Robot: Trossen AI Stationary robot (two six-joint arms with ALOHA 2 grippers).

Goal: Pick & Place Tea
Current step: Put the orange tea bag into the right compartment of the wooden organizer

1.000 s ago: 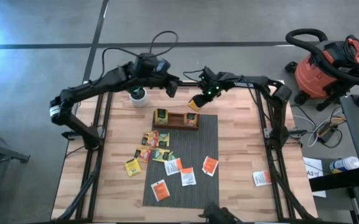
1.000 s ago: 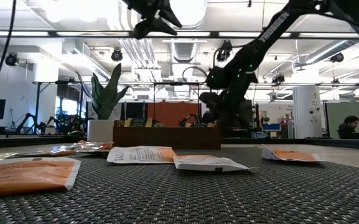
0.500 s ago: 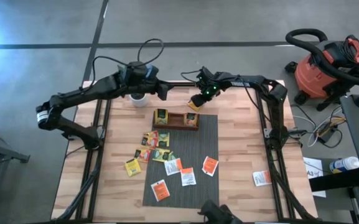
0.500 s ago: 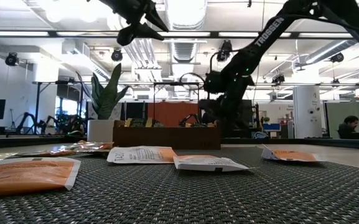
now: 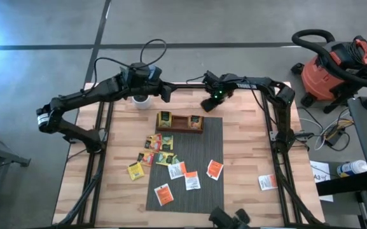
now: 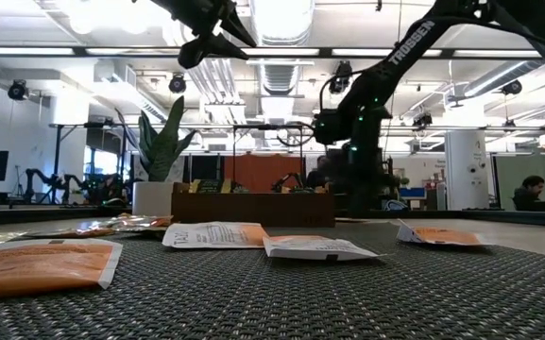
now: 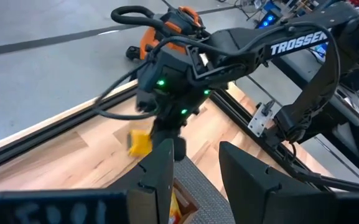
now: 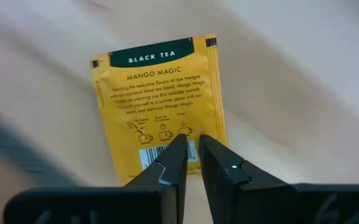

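1. From overhead we look straight down on the whole tabletop [image 5: 240, 152] and both arms.
2. At mat height we face level across the grey mat [image 6: 348, 293] into the room.
3. Our left wrist camera sees the right arm, shared with overhead.
4. Our right wrist camera sits close above a yellow sachet [image 8: 157, 99].

Wooden tray [image 5: 180, 123] at the grey mat's [image 5: 205, 184] far edge — sachets [image 5: 170, 166] scattered below; red vacuum [image 5: 332, 70] right.

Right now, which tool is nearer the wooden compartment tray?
Right. The right tool, gripping a yellow Mango Magic sachet, hangs just past the wooden compartment tray. The left tool sits farther off, beyond it.
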